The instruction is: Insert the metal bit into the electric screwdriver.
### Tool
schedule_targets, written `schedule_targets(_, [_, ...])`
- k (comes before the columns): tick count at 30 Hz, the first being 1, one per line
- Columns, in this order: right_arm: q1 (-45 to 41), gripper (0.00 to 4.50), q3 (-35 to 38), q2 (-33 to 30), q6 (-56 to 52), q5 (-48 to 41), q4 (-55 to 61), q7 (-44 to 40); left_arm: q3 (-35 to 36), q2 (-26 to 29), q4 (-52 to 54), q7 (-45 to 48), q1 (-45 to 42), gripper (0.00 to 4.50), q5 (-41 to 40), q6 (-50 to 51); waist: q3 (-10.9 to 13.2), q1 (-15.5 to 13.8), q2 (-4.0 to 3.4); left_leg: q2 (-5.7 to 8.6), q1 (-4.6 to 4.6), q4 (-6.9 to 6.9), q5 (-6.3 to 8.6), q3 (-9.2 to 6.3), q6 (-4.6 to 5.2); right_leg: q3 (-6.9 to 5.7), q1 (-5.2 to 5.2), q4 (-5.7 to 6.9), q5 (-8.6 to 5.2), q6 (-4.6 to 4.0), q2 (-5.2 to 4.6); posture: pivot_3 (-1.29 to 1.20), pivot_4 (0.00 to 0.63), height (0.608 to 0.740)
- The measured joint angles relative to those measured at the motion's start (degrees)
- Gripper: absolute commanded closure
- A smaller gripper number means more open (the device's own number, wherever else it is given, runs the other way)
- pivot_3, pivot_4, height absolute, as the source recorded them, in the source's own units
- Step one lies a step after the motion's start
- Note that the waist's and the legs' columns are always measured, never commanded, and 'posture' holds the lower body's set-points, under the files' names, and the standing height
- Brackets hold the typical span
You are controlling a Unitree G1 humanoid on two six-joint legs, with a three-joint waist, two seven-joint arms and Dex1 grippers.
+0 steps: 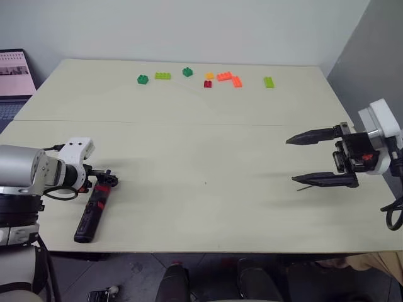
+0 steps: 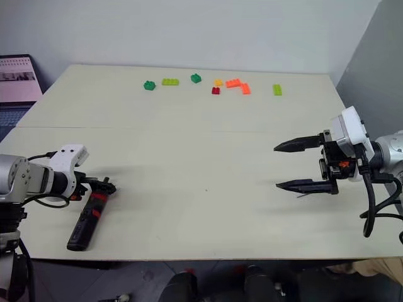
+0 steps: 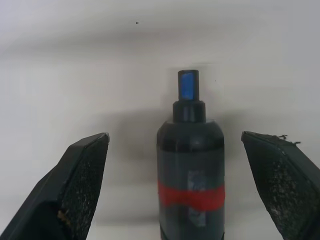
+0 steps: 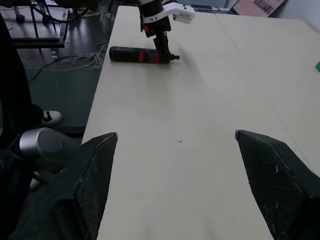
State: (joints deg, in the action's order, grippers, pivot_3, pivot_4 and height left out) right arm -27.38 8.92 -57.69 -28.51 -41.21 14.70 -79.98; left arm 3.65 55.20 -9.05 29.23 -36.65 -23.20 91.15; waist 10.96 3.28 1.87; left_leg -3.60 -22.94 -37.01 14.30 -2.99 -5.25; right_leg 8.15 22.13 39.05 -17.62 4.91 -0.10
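The electric screwdriver lies flat near the front left edge of the pale table, and it is straddled there by the left gripper, whose two black fingers are spread wide to either side of the tool's nose without touching it. As seen from the left wrist, the red-banded front end sits centred in the gap, so a closing grasp appears to be lined up but not yet made. The tool's front points away from the robot, toward the table's middle.

On the far right, the right gripper is held raised above the table, pointing sideways toward the left arm, with its fingers also well apart. A thin dark sliver can be made out at the tip of its lower finger; this may be the metal bit, but whether it is the bit, and whether it is held, cannot be told.

Small green, orange and red toy bricks are scattered along the far edge, well apart from both arms. A laptop is seen beyond the table's left corner.
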Motion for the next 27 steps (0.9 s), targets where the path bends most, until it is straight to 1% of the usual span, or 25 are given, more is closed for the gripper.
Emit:
schedule_targets(8, [0.1,0.54,-0.3,0.0,0.0,0.5,0.2,-0.1,-1.8,-1.5,-2.1,-2.2,-2.7,0.07,0.1,1.1,0.0,0.0,0.00,0.00,0.00,0.00,0.00,-0.05,-0.01,-0.04,-0.01,0.03,0.00,0.00,0.00,0.00,0.150,0.740])
schedule_targets(13, [1.1,0.54,-0.8,-0.1,0.1,1.2,0.3,-0.8,-2.0,-3.9,-5.6,-4.2,-6.2,0.07,0.3,1.1,0.0,-0.2,0.00,0.02,0.00,-0.03,-0.01,-0.13,-0.01,-0.11,-0.07,0.04,0.00,0.00,-0.01,0.00,0.150,0.740])
schedule_targets(18, [1.1,0.54,-0.8,-0.2,0.2,1.7,0.3,-1.1,-2.0,-4.0,-6.3,-5.4,-6.7,0.07,-0.6,1.1,0.0,-0.1,0.00,0.02,0.00,-0.03,-0.01,-0.17,-0.02,-0.15,-0.07,0.05,0.01,0.00,-0.01,0.00,0.150,0.740])
schedule_targets(21, [1.1,0.54,-0.8,-0.3,0.2,1.8,0.3,-1.2,-2.0,-3.9,-6.3,-6.7,-6.7,0.07,-1.8,1.1,0.0,-0.1,0.00,0.02,0.00,-0.03,-0.01,-0.18,-0.02,-0.16,-0.08,0.05,0.00,0.00,-0.02,0.00,0.150,0.740])
schedule_targets(27, [1.4,0.54,-0.8,-0.5,0.5,2.2,0.3,-1.3,-2.3,-1.8,-4.7,-9.1,-5.5,0.07,-8.6,1.1,0.0,-0.1,0.00,0.02,-0.02,-0.02,-0.01,-0.20,-0.02,-0.19,-0.07,0.04,0.00,0.00,-0.04,0.00,0.150,0.740])
